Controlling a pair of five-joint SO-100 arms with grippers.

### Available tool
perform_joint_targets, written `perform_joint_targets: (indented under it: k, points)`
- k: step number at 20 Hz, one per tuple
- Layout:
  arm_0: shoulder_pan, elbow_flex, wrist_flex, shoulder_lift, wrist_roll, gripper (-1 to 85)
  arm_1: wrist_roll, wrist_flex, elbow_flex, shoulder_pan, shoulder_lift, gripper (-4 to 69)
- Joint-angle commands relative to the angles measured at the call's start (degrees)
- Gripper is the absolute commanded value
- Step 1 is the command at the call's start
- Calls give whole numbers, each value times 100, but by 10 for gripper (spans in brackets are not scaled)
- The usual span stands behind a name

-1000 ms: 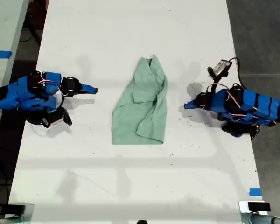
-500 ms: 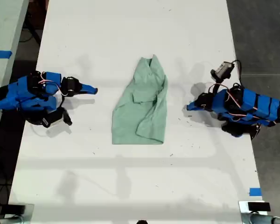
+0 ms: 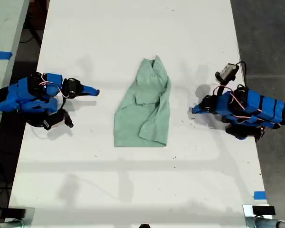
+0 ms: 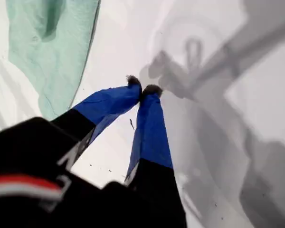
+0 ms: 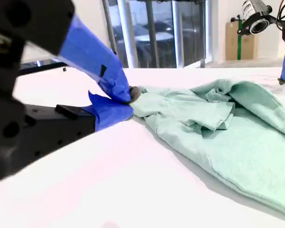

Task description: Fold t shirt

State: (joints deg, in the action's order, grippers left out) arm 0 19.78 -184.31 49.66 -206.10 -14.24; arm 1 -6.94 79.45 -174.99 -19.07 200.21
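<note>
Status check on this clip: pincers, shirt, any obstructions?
My first pincer shut, empty, off the cloth. My second pincer shut, empty. T shirt lies folded lengthwise, mid-table. Nothing in the way.

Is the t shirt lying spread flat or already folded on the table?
Folded. The t shirt lies as a narrow strip with its sides turned over the middle, layers overlapping, a little rumpled. Neither pincer touches it.

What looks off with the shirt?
The shirt lies bunched mid-table, not flat: a flap is doubled over near the exterior view's right, and the neck end is narrow and crumpled. No hand touches it.
</note>
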Motion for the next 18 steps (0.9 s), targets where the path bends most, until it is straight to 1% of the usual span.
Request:
perform_joint_targets:
  k: [1,3,6,8,11,18]
  points:
    - [105,0,26,-53,97,-2,-220,167,-18,79,70,26]
    - [88,9,26,-53,97,-2,-571,158,-18,167,79,26]
    - [79,18,35,-53,105,-2,-624,123,-53,149,79,26]
    - [88,18,44,-53,123,-2,-642,88,-53,316,79,26]
    - [88,0,0,-53,132,-1,-817,-9,-53,360,79,26]
    - [44,-18,-26,-53,-9,-1,-905,-149,-88,413,79,24]
